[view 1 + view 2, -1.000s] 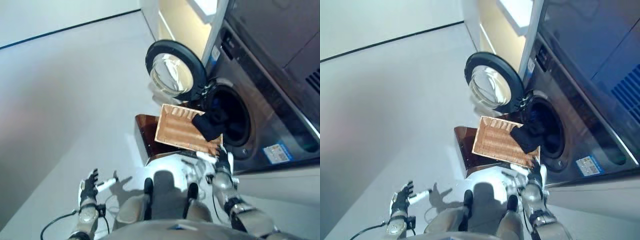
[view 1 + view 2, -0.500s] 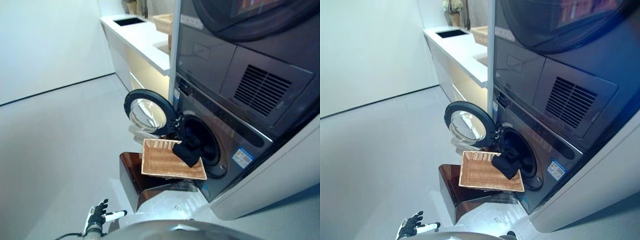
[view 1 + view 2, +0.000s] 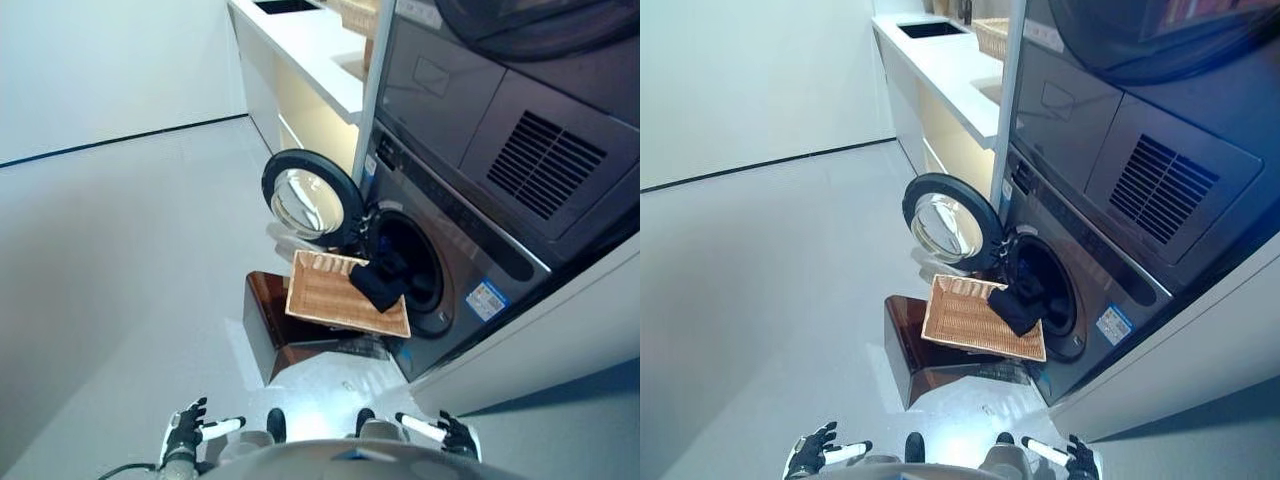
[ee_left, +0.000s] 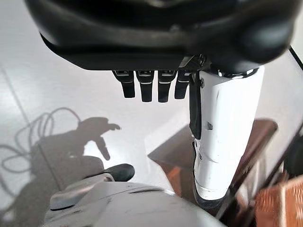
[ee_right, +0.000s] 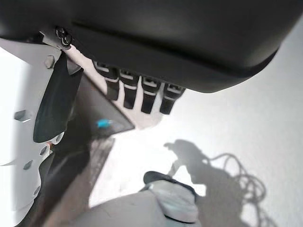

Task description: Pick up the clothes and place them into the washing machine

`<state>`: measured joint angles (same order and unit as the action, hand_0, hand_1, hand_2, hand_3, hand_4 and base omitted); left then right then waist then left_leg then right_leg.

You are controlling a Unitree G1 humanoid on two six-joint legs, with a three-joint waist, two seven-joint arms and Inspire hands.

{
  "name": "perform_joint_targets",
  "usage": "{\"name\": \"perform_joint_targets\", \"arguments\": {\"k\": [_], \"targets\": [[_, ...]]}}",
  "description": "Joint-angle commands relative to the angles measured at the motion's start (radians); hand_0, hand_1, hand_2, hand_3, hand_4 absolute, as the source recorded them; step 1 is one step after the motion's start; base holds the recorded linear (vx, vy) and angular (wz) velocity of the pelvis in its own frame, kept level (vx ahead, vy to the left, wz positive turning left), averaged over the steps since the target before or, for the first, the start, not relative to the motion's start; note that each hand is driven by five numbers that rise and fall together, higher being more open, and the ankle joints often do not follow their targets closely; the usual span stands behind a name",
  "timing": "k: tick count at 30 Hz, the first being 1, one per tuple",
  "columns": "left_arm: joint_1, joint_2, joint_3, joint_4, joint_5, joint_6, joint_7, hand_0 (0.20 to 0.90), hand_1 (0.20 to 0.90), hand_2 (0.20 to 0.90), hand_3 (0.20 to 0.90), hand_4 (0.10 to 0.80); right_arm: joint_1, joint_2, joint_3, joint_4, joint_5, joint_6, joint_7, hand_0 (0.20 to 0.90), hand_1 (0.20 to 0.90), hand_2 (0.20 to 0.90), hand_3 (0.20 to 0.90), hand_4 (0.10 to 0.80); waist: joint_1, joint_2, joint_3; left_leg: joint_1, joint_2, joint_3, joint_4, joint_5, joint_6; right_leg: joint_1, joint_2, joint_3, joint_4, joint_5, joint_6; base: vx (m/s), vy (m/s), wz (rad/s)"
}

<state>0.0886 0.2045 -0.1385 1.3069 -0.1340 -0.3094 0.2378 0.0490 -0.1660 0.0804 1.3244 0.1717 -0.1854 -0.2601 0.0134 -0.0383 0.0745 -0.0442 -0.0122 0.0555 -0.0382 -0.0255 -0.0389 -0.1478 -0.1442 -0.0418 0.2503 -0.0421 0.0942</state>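
Note:
A dark garment (image 3: 381,281) lies over the far right corner of a wicker tray (image 3: 337,297), hanging partly into the round mouth of the washing machine (image 3: 455,255). The machine's door (image 3: 310,200) stands swung open to the left. The tray rests on a brown stool (image 3: 272,325). My left hand (image 3: 186,430) hangs low at the bottom left, open and empty, its fingers (image 4: 151,87) straight. My right hand (image 3: 452,435) hangs at the bottom right, also open and empty, with fingers (image 5: 137,92) straight. Both hands are far from the garment.
A second machine (image 3: 520,110) with a vent grille is stacked above the washer. A white counter (image 3: 305,45) with a sink and a wicker basket runs along the back wall. Grey floor (image 3: 120,260) spreads out to the left.
The whole picture has shifted, so the camera has moved. My right hand, out of view half a second ago, now shows low at the bottom right. The garment and tray stay put.

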Motion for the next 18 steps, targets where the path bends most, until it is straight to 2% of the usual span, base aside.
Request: {"name": "perform_joint_targets", "arguments": {"k": [1, 2, 4, 6, 9, 10, 12, 14, 15, 16, 18], "targets": [[-0.077, 0.003, 0.046, -0.03, -0.102, -0.06, 0.041, 0.9, 0.9, 0.9, 0.9, 0.8, -0.029, -0.037, 0.038, -0.046, -0.021, -0.046, -0.035, 0.9, 0.9, 0.9, 0.9, 0.8, -0.011, -0.024, -0.022, 0.075, 0.141, -0.074, 0.27, -0.048, -0.022, 0.003, -0.013, 0.022, -0.181, 0.156, 0.018, 0.124, -0.416, 0.83], [-0.085, -0.004, 0.04, -0.042, -0.114, -0.067, 0.039, 0.9, 0.9, 0.9, 0.9, 0.8, -0.032, -0.04, 0.045, -0.049, -0.019, -0.048, -0.038, 0.9, 0.9, 0.9, 0.9, 0.8, -0.006, -0.027, -0.012, 0.006, 0.141, -0.09, 0.388, -0.009, -0.014, 0.029, -0.003, 0.009, -0.187, 0.143, -0.007, 0.039, -0.358, 0.57], [-0.092, -0.016, 0.036, -0.067, -0.141, -0.071, 0.035, 0.9, 0.9, 0.9, 0.9, 0.8, -0.042, -0.043, 0.064, -0.05, -0.015, -0.052, -0.045, 0.9, 0.9, 0.9, 0.9, 0.8, 0.001, -0.032, 0.015, -0.093, 0.117, -0.105, 0.557, 0.022, 0.006, 0.071, 0.013, -0.026, -0.207, 0.125, -0.044, 0.001, -0.288, 0.48], [-0.086, -0.024, 0.036, -0.073, -0.145, -0.073, 0.034, 0.9, 0.9, 0.9, 0.9, 0.8, -0.063, -0.044, 0.095, -0.058, -0.039, -0.048, -0.052, 0.9, 0.9, 0.9, 0.9, 0.8, 0.011, -0.034, 0.02, -0.134, 0.116, -0.073, 0.576, 0.045, 0.01, 0.098, 0.027, -0.039, -0.225, 0.112, -0.059, 0.052, -0.166, 0.65], [-0.078, -0.028, 0.036, -0.04, -0.117, -0.058, 0.046, 0.9, 0.9, 0.9, 0.9, 0.8, -0.103, -0.048, 0.143, -0.073, -0.1, -0.04, -0.076, 0.9, 0.9, 0.9, 0.9, 0.8, 0.031, -0.033, 0.006, -0.166, 0.084, -0.041, 0.388, 0.031, 0.004, 0.125, 0.038, -0.04, -0.257, 0.099, -0.047, 0.181, -0.034, 0.23], [-0.075, -0.025, 0.033, -0.024, -0.107, -0.051, 0.053, 0.9, 0.9, 0.9, 0.9, 0.8, -0.116, -0.05, 0.159, -0.081, -0.125, -0.039, -0.09, 0.9, 0.9, 0.9, 0.9, 0.8, 0.039, -0.019, -0.001, -0.17, 0.079, -0.031, 0.25, 0.065, -0.005, 0.131, 0.058, -0.039, -0.267, 0.096, -0.038, 0.233, 0.021, -0.31], [-0.073, -0.027, 0.021, -0.004, -0.085, -0.039, 0.065, 0.9, 0.9, 0.9, 0.9, 0.8, -0.141, -0.056, 0.182, -0.096, -0.162, -0.035, -0.119, 0.9, 0.9, 0.9, 0.9, 0.8, 0.055, -0.002, -0.003, -0.163, 0.067, -0.026, 0.093, 0.134, -0.013, 0.154, 0.08, -0.038, -0.28, 0.087, -0.031, 0.224, 0.038, 0.0], [-0.072, -0.026, 0.017, 0.007, -0.078, -0.032, 0.07, 0.9, 0.9, 0.9, 0.9, 0.8, -0.156, -0.06, 0.198, -0.109, -0.182, -0.033, -0.12, 0.9, 0.9, 0.9, 0.9, 0.8, 0.064, 0.003, -0.003, -0.159, 0.053, -0.032, 0.045, 0.155, -0.015, 0.169, 0.085, -0.035, -0.287, 0.08, -0.029, 0.168, 0.04, 0.13], [-0.069, -0.026, 0.016, 0.025, -0.065, -0.026, 0.078, 0.9, 0.9, 0.9, 0.9, 0.8, -0.193, -0.07, 0.24, -0.125, -0.258, -0.017, -0.137, 0.9, 0.9, 0.9, 0.9, 0.8, 0.073, 0.014, -0.012, -0.13, 0.03, -0.086, 0.01, 0.162, -0.01, 0.17, 0.097, -0.026, -0.279, 0.065, -0.029, 0.19, 0.085, -0.3], [-0.072, -0.022, 0.012, 0.032, -0.059, -0.024, 0.078, 0.9, 0.9, 0.9, 0.9, 0.8, -0.211, -0.073, 0.255, -0.137, -0.286, -0.009, -0.135, 0.9, 0.9, 0.9, 0.9, 0.8, 0.067, 0.014, -0.02, -0.124, 0.03, -0.066, 0.001, 0.164, -0.013, 0.177, 0.091, -0.034, -0.275, 0.053, -0.025, 0.239, 0.108, -0.58], [-0.071, -0.016, 0.009, 0.03, -0.058, -0.023, 0.078, 0.9, 0.9, 0.9, 0.9, 0.8, -0.224, -0.077, 0.274, -0.152, -0.315, 0.006, -0.141, 0.9, 0.9, 0.9, 0.9, 0.8, 0.069, 0.01, -0.024, -0.11, 0.03, -0.064, -0.008, 0.164, -0.012, 0.179, 0.085, -0.038, -0.271, 0.047, -0.024, 0.144, 0.077, -0.29]]}}
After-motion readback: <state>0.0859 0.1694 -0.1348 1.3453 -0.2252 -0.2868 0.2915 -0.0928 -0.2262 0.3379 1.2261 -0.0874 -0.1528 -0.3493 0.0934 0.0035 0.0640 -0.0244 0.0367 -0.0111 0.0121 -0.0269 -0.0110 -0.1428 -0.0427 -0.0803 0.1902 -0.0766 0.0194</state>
